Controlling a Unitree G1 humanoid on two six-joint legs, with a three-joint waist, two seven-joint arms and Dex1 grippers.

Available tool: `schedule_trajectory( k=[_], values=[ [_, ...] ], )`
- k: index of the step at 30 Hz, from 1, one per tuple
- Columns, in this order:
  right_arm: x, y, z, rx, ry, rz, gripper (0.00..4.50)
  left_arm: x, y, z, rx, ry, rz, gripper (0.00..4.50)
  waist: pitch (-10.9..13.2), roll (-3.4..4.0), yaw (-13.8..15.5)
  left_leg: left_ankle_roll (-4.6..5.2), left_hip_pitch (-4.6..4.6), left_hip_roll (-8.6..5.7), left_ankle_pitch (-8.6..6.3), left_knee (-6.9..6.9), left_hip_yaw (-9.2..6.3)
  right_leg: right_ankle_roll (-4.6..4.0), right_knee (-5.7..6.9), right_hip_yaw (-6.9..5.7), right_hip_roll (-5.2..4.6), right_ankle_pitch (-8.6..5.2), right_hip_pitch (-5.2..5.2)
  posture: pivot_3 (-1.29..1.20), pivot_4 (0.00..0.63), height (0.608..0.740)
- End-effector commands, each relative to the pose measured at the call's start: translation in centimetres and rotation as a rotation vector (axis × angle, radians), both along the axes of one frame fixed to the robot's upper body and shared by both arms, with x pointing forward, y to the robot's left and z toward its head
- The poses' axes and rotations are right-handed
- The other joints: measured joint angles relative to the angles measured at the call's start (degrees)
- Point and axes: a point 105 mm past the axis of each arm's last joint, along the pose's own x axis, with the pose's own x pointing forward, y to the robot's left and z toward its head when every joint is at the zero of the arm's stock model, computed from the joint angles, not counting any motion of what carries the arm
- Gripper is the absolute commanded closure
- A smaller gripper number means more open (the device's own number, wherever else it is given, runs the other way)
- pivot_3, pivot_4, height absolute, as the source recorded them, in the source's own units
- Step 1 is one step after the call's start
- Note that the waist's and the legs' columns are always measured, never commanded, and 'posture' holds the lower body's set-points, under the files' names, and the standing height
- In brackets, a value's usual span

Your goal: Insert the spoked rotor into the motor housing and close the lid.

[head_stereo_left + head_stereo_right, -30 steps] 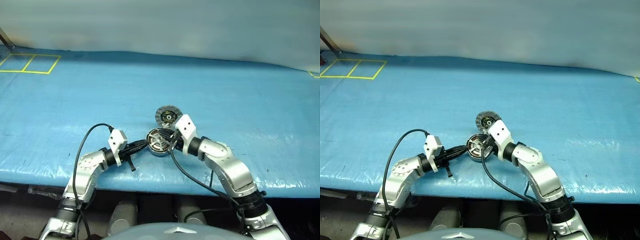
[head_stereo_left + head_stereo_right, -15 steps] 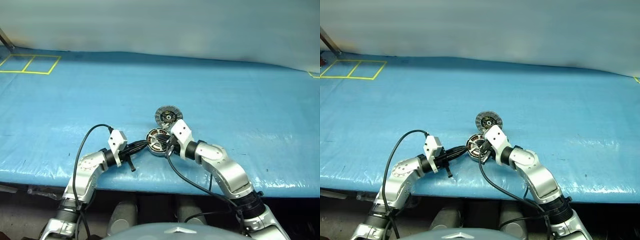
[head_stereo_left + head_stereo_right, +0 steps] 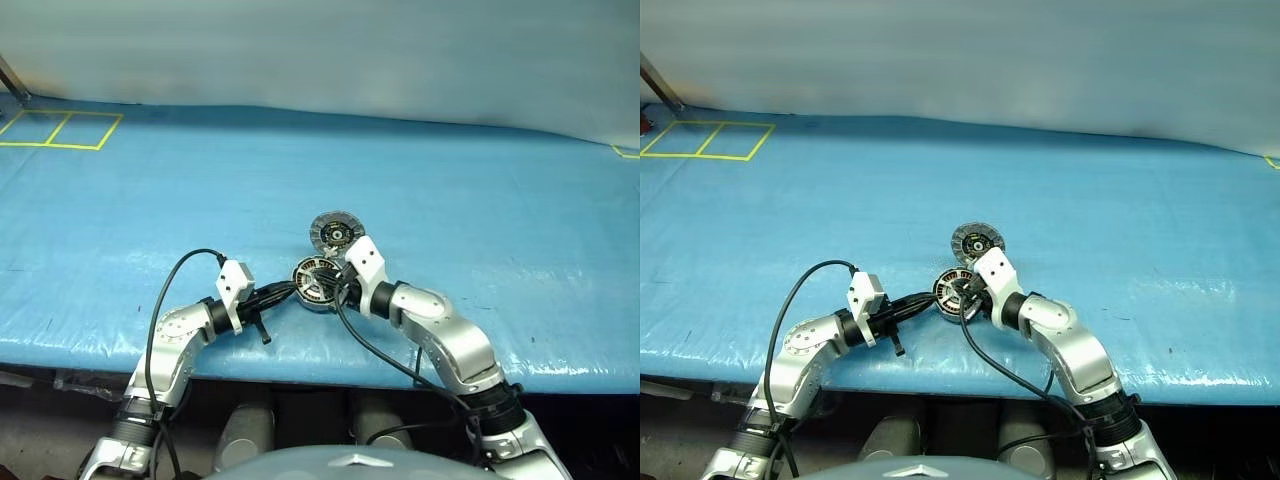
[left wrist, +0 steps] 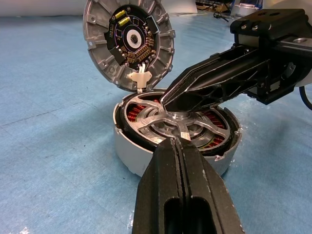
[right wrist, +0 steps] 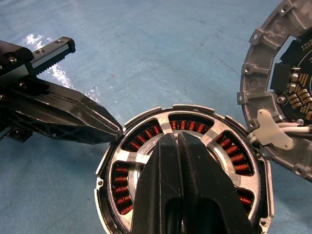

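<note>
The motor housing sits near the table's front edge, its copper windings showing. The silver spoked rotor lies inside it. My right gripper is shut, its tips resting on the rotor's hub from the right. My left gripper is shut and empty, its tips against the housing's left rim. The lid stands open just behind the housing, its dark inner face showing. A white connector with wires joins it to the housing.
A blue tarp covers the table, whose front edge runs just below the arms. Yellow tape squares mark the far left corner. A black cable loops off my left wrist.
My right wrist has tipped slightly downward over the housing. The left arm, housing and lid have not moved.
</note>
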Motion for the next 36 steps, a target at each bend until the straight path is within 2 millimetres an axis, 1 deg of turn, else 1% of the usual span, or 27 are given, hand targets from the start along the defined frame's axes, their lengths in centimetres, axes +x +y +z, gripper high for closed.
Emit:
schedule_trajectory(
  k=[1, 5, 9, 15, 17, 19, 27, 30, 33, 36],
  values=[
    [-1.3, -1.4, -4.3, -0.105, 0.173, -0.032, 4.36, 0.0, -0.2, 0.7, 0.001, -0.035, -0.012, 4.50, 0.0, 0.00, 0.1, 0.00, 0.00, 0.00, 0.00, -0.02, 0.00, 0.00, 0.00, -0.01, 0.00, 0.00, 0.00, 0.00, 0.150, 0.740],
    [-1.3, -1.7, -4.6, -0.149, 0.168, -0.031, 4.36, 0.0, -0.2, 0.7, 0.001, -0.037, -0.014, 4.50, -0.1, -0.02, 0.2, 0.00, 0.00, -0.01, 0.00, -0.04, -0.01, 0.00, 0.00, -0.01, 0.00, 0.00, 0.00, 0.00, 0.150, 0.740],
    [-1.4, -2.1, -5.5, -0.218, 0.160, -0.039, 4.36, 0.0, -0.2, 0.8, 0.001, -0.037, -0.015, 4.50, -0.3, -0.07, 0.2, 0.00, 0.01, 0.00, 0.00, -0.03, -0.01, 0.00, -0.01, -0.01, 0.00, 0.00, -0.01, 0.00, 0.150, 0.740],
    [-1.1, -2.9, -6.2, -0.264, 0.170, -0.082, 4.36, 0.1, -0.2, 0.8, 0.002, -0.041, -0.017, 4.50, -0.7, -0.11, 0.2, -0.07, 0.10, 0.00, -0.04, 0.01, -0.03, 0.01, -0.04, -0.04, -0.04, -0.02, -0.06, 0.00, 0.150, 0.740],
    [-1.1, -3.1, -6.4, -0.263, 0.179, -0.091, 4.36, 0.1, -0.2, 0.8, 0.003, -0.041, -0.018, 4.50, -0.7, -0.10, 0.2, -0.11, 0.12, -0.01, -0.07, 0.06, -0.06, 0.01, -0.06, -0.06, -0.06, -0.02, -0.07, 0.00, 0.150, 0.740],
    [-1.2, -3.1, -6.5, -0.248, 0.196, -0.093, 4.36, 0.1, -0.2, 0.9, 0.004, -0.042, -0.017, 4.50, -0.8, -0.08, 0.2, -0.39, 0.11, -0.02, -0.23, 0.10, -0.06, 0.01, -0.06, -0.07, -0.09, -0.02, -0.06, 0.00, 0.150, 0.740],
    [-2.0, -3.5, -7.6, -0.256, 0.241, -0.089, 4.36, 0.1, -0.2, 0.9, 0.002, -0.042, -0.016, 4.50, -0.9, -0.07, 0.3, -0.39, 0.11, -0.02, -0.24, 0.12, -0.12, 0.01, -0.06, -0.14, -0.10, -0.02, -0.04, 0.00, 0.150, 0.740],
    [-2.4, -3.1, -7.9, -0.170, 0.295, -0.091, 4.36, 0.1, -0.2, 0.8, 0.002, -0.040, -0.015, 4.50, -0.9, -0.10, 0.4, -0.40, 0.11, -0.03, -0.24, 0.12, -0.13, 0.02, -0.07, -0.15, -0.10, -0.02, -0.03, 0.00, 0.150, 0.740],
    [-2.9, -3.4, -8.7, -0.199, 0.312, -0.092, 4.36, 0.0, -0.2, 0.8, 0.002, -0.039, -0.015, 4.50, -0.9, -0.07, 0.4, -0.41, 0.10, -0.05, -0.26, 0.12, -0.16, 0.03, -0.08, -0.16, -0.13, -0.03, -0.02, 0.00, 0.150, 0.740],
    [-3.1, -3.6, -9.0, -0.201, 0.323, -0.099, 4.36, 0.0, -0.2, 0.8, 0.002, -0.038, -0.013, 4.50, -1.0, -0.05, 0.4, -0.45, 0.10, -0.06, -0.29, 0.09, -0.19, 0.03, -0.10, -0.18, -0.14, -0.05, -0.02, 0.00, 0.150, 0.740]
  ],
)
